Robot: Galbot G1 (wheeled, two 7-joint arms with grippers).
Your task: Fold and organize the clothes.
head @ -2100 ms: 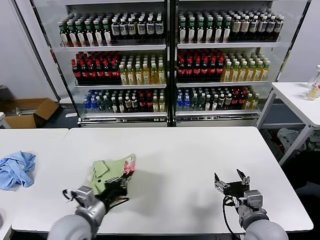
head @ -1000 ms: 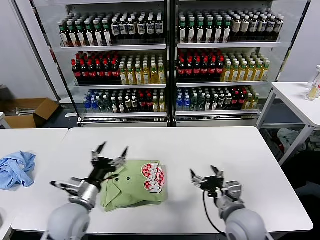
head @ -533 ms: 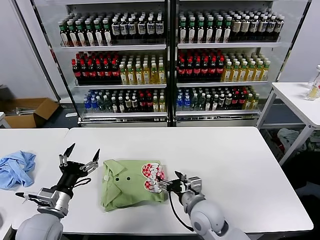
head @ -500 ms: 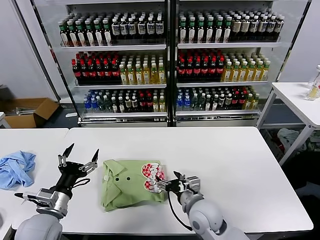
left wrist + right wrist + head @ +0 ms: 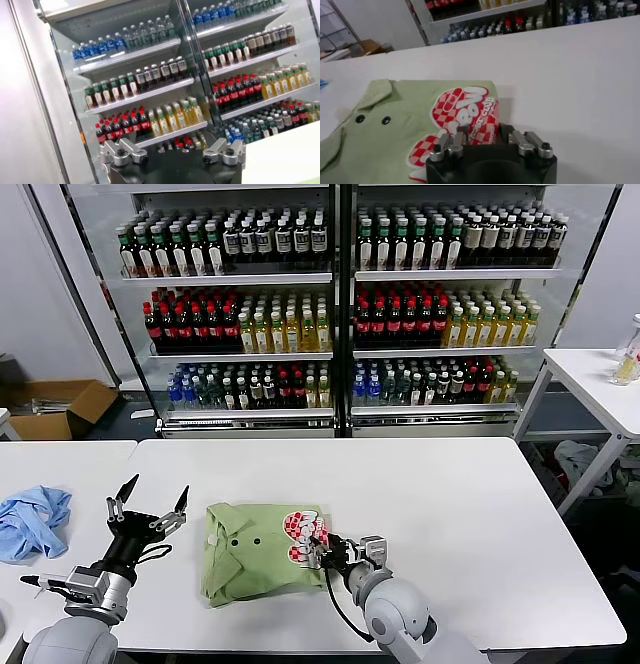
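Observation:
The light green polo shirt (image 5: pixel 255 552) lies folded on the white table (image 5: pixel 450 494), collar and dark buttons to the left, red-and-white graphic (image 5: pixel 305 539) at its right edge. My right gripper (image 5: pixel 322 550) is low at that right edge. In the right wrist view its open fingers (image 5: pixel 461 134) straddle the graphic's edge (image 5: pixel 470 107), and the gripper (image 5: pixel 482 134) holds nothing. My left gripper (image 5: pixel 155 496) is open and empty, raised left of the shirt and apart from it. In the left wrist view it (image 5: pixel 172 150) faces the bottle shelves.
A crumpled blue cloth (image 5: pixel 32 522) lies on the neighbouring table at the far left. A glass-door cooler full of bottles (image 5: pixel 335 314) stands behind the table. A cardboard box (image 5: pixel 60 406) is on the floor at the left, and a side table (image 5: pixel 600 379) at the right.
The left gripper laid the shirt flat, let go and drew away to the left. The right gripper moved left across the table to the shirt's right edge.

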